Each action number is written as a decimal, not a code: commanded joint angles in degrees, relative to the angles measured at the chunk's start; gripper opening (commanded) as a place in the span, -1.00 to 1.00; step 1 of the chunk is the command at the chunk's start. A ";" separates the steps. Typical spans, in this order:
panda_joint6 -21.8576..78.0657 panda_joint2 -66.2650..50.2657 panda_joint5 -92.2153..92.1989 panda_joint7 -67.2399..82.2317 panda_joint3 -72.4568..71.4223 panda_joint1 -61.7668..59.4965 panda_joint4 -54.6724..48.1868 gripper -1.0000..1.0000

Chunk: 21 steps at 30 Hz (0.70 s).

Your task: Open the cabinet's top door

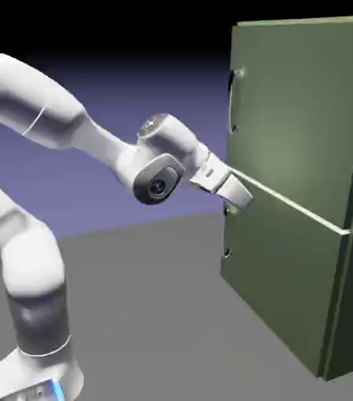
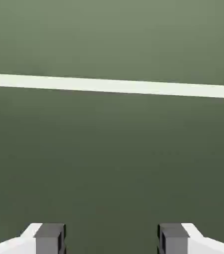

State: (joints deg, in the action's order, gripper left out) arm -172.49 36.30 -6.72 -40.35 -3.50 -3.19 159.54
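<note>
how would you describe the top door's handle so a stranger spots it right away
Find the olive-green cabinet, then its larger upper door. The handle is the dark upright bar at its left edge, above the pale seam.

A blue-violet backdrop (image 1: 187, 102) darkens to black at the top, above a plain grey floor (image 1: 156, 313).

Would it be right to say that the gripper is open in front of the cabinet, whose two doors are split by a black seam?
The seam is not black: the exterior view shows a pale, nearly white seam between the doors. The rest is right: the gripper is open in front of the cabinet.
</note>
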 commanded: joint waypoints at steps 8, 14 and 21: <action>4.50 10.80 -19.94 6.24 -10.37 -11.50 -4.33 0.00; 7.88 18.89 -34.89 10.92 -18.14 -20.12 -7.58 0.00; 11.82 28.34 -52.34 16.38 -27.22 -30.18 -11.37 0.00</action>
State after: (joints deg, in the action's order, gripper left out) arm -160.67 64.64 -59.06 -23.98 -30.71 -33.37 148.17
